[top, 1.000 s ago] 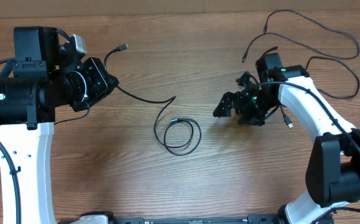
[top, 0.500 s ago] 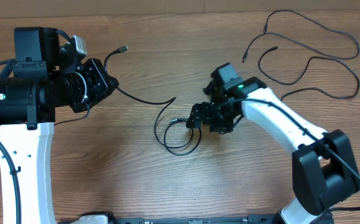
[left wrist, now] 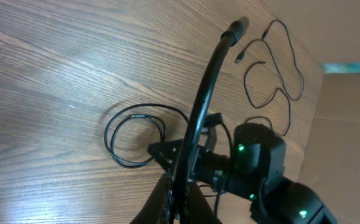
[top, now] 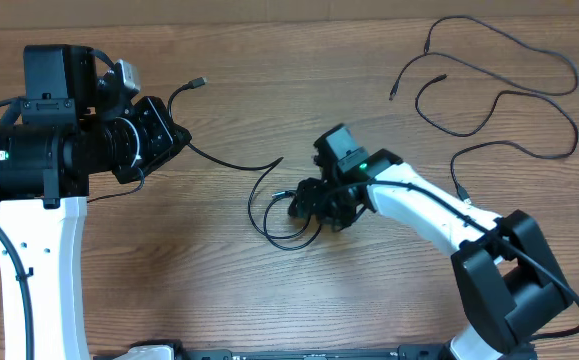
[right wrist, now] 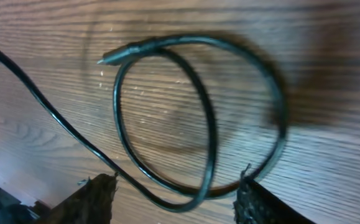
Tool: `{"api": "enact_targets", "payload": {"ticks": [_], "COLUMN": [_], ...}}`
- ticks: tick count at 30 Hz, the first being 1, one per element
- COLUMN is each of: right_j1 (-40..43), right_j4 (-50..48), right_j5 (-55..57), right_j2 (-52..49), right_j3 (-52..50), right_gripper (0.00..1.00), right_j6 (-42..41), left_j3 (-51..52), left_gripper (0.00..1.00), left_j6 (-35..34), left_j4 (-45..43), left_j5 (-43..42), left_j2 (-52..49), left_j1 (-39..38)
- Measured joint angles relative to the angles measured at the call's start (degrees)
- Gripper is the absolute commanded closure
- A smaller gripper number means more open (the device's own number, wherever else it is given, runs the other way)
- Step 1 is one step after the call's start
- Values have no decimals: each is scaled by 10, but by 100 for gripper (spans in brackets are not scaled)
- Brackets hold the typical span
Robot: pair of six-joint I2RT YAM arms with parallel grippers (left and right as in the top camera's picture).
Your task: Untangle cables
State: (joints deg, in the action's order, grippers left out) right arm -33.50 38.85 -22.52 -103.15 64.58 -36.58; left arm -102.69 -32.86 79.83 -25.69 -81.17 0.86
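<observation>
Two arms are working over the table (top: 219, 290), and I am running both. My left arm (top: 39, 165) is sitting at its own side, its tool (left wrist: 176, 199) clamped together on a strand of the looped cable (right wrist: 198, 39), close to that cable's plug (left wrist: 239, 26), which is sticking up and away from the fingers. My right arm (top: 419, 205) is stretching toward the middle of the table, and its tool (right wrist: 173, 199) is hanging over the loop with the fingers (right wrist: 99, 196) apart, one on each side of the coil's near edge, gripping nothing. A second long cable (top: 514, 42) is lying spread out at the far right, well apart from the loop. I am judging this as the grasping step on the coil. Next I am needing to lower, pinch one single strand, and draw it away from my left hold so the loop is opening rather than tightening.
</observation>
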Motion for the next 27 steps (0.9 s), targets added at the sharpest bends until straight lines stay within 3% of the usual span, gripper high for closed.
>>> {"api": "enact_targets", "payload": {"ticks": [5,18,23,25,27], "right_j1": [-9,-18,-35,-37,-38], "right_j4": [-24,-72,-85,-85,-83], "right_j5": [3,-2,-5,-6,-6], "right_j2": [0,0,0,0,0], "right_j3": [-14,-57,-57,-57,-57], "right_gripper": [46,47,78,96,96], "right_j6": [-26,-78,-83,-91,-92], "left_j3": [0,0,0,0,0], "left_gripper": [96,96,96,96,96], "left_j6": [0,0,0,0,0], "left_j4": [3,5,5,5,5], "left_j5": [0,0,0,0,2], "left_j2": [0,0,0,0,0], "left_j1": [0,0,0,0,0]}}
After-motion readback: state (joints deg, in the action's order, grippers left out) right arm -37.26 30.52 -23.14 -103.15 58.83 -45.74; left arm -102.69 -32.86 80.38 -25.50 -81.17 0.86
